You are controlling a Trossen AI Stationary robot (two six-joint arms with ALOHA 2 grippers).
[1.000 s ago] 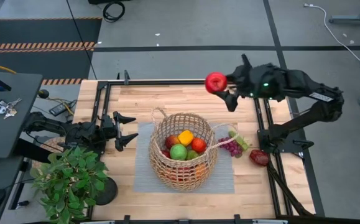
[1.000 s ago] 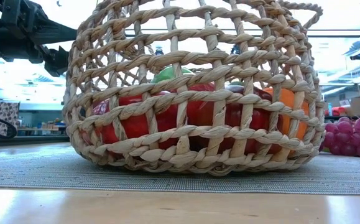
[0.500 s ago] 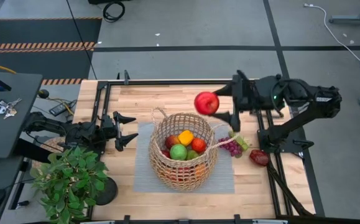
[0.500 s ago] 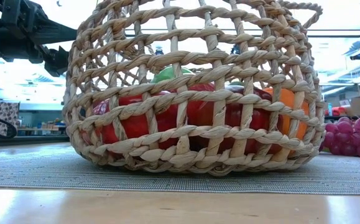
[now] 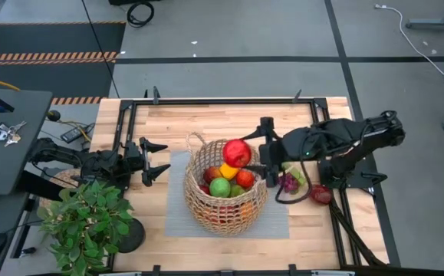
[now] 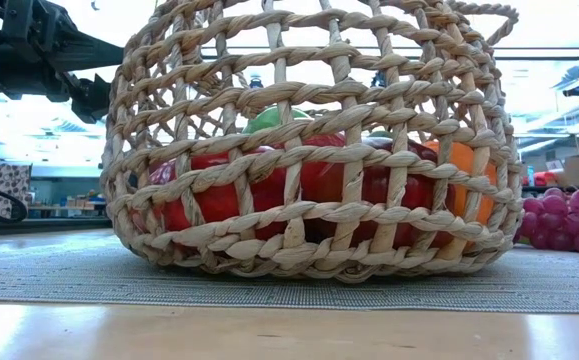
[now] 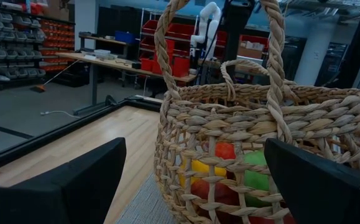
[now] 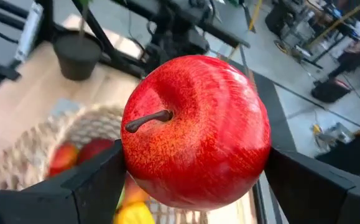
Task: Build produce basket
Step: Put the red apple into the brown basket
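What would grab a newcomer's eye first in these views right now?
The big red apple, clamped in the right gripper over the wicker basket's rim. Next, the basket itself, on the grey mat at table centre, already holding a green apple and a yellow pepper. The left gripper waits open beside it.

Light wooden table [image 5: 152, 123], framed by black rails. At its middle a grey mat [image 5: 177, 215] carrying the basket [image 5: 206, 207]; just right of the basket, grapes [image 5: 289, 182] on the mat's edge and a dark red fruit [image 5: 320, 194] on bare wood. Left of the basket, at the near corner, a potted plant [image 5: 87, 222].
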